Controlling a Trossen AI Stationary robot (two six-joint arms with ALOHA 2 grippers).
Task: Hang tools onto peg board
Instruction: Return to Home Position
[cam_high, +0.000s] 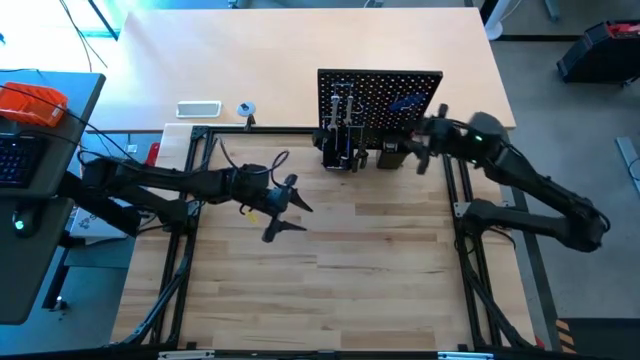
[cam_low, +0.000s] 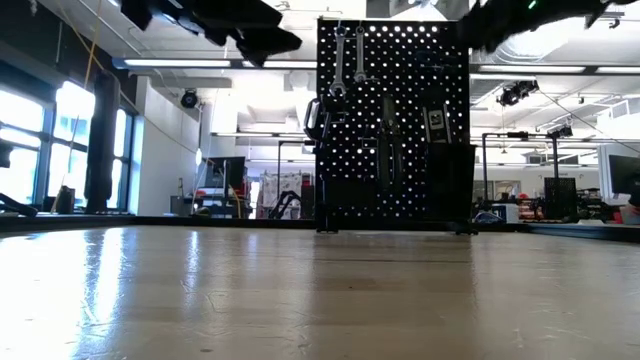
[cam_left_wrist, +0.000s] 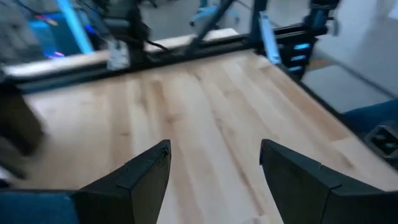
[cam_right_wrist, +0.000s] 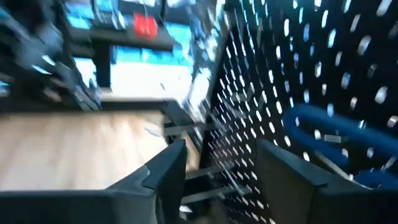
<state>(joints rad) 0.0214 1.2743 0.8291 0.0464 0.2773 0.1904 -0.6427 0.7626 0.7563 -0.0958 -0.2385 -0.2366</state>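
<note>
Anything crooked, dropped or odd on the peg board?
Nothing stands out: tools hang in place on the peg board, none on the table. Left end effector open over the table, right end effector open beside the board.

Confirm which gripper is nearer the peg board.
Right. The right gripper is by the peg board's right end; the left gripper is over the table, farther off to its left.

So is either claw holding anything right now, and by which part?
Nothing is held. The left gripper is open over the table; the right gripper is open beside the peg board.
</note>
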